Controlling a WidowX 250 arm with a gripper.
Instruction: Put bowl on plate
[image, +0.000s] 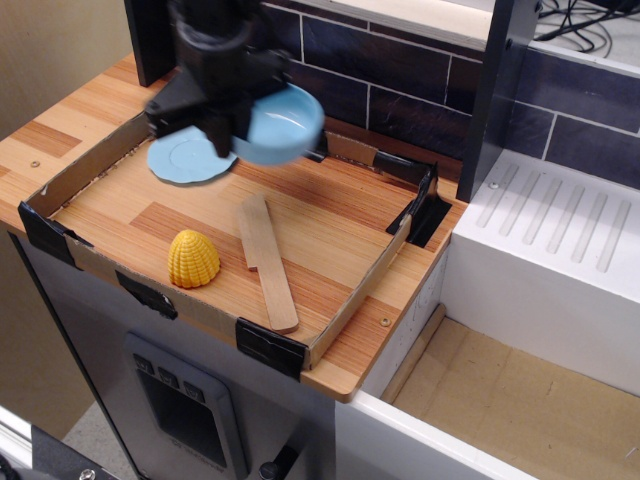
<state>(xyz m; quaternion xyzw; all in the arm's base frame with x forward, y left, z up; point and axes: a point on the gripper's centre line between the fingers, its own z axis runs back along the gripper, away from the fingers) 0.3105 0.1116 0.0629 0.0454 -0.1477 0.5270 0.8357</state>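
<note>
The light blue bowl (282, 124) hangs in the air, tilted, above the back of the tray. My black gripper (222, 128) is shut on the bowl's left rim and holds it up. The flat light blue plate (182, 158) lies at the tray's back left, partly hidden behind the gripper. The bowl is just to the right of the plate and above it, not touching it.
A yellow corn toy (193, 259) and a wooden spatula (266, 258) lie in the cardboard-walled tray (352, 296). A dark tiled wall stands behind. A white sink (560, 240) sits to the right, past a black post (497, 90).
</note>
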